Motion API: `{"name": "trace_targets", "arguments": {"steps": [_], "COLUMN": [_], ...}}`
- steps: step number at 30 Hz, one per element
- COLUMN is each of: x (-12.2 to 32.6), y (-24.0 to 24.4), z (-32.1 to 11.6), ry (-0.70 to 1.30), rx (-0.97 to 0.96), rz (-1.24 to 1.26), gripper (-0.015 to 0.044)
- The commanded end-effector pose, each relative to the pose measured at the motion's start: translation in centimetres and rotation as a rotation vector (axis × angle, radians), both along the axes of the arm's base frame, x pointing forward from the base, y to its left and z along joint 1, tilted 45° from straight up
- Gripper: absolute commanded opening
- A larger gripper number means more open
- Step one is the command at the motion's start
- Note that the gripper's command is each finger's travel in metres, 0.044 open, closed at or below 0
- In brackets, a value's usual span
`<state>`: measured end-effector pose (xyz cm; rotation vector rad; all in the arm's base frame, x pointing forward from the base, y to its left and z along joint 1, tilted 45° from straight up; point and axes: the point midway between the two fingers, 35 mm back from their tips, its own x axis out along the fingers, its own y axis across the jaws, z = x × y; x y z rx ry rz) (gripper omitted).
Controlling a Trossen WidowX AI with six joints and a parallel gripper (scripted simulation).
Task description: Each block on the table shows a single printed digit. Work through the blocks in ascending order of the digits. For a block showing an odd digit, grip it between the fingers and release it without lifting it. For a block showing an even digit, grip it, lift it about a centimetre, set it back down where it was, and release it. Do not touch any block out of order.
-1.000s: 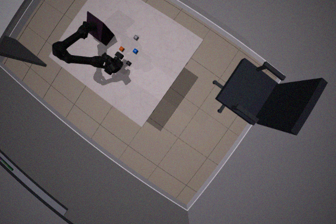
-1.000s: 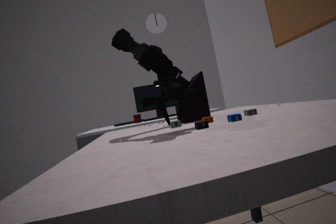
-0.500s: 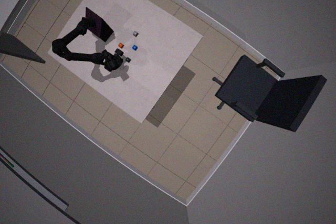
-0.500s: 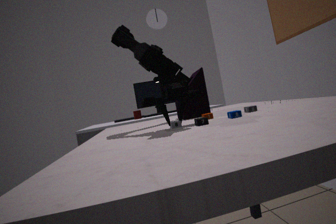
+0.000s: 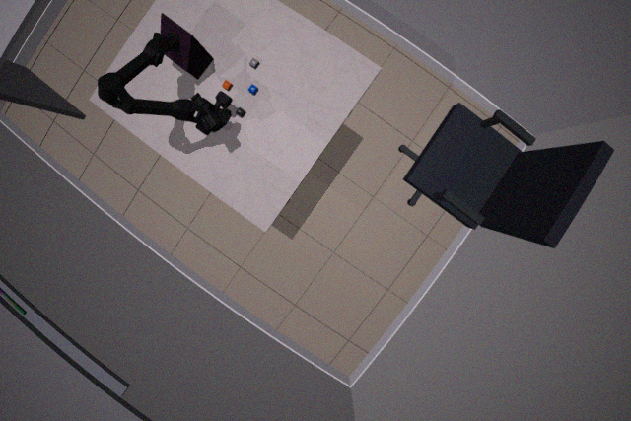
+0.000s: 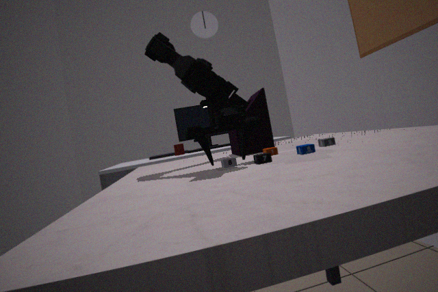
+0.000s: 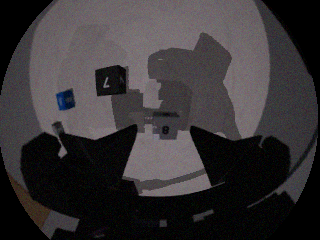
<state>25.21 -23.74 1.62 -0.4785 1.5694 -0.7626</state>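
My gripper [image 6: 228,161] [image 7: 164,128] is open, its fingertips wide apart on either side of the light grey block [image 6: 228,163] [image 7: 165,131] with an 8, which rests on the table with gaps to the fingers. In the top view the arm mostly hides that block. A black block [image 5: 241,111] [image 6: 263,158] [image 7: 110,81] showing 7 stands close beside it. An orange block [image 5: 227,84] [image 6: 270,150] looks like a 1, partly behind the black block in the exterior view. A blue block [image 5: 252,89] [image 6: 305,149] [image 7: 65,100] and another grey block [image 5: 253,63] [image 6: 326,141] [image 7: 58,128] have digits too unclear to read.
A dark purple upright panel [image 5: 185,46] [image 6: 252,126] stands on the table [image 5: 306,75] [image 6: 176,210] beside the arm's base. A chair [image 5: 463,156] stands beyond the table edge. A red cube [image 6: 178,149] sits on a separate surface behind.
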Motion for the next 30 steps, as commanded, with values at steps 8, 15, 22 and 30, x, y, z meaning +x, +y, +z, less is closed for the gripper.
{"name": "trace_targets", "arguments": {"steps": [8,15,22,30], "x": [0.6,1.8,1.8,2.4], "y": [2.5,8.0,8.1,8.9], "z": [2.5,8.0,8.2,7.4], "ry": [-0.001,-0.002,-0.002,-0.005], "rx": [0.005,0.009,0.008,0.015], "rz": [0.003,0.003,0.003,0.006], "gripper": [0.0400,0.0216,0.0120,0.0120]}}
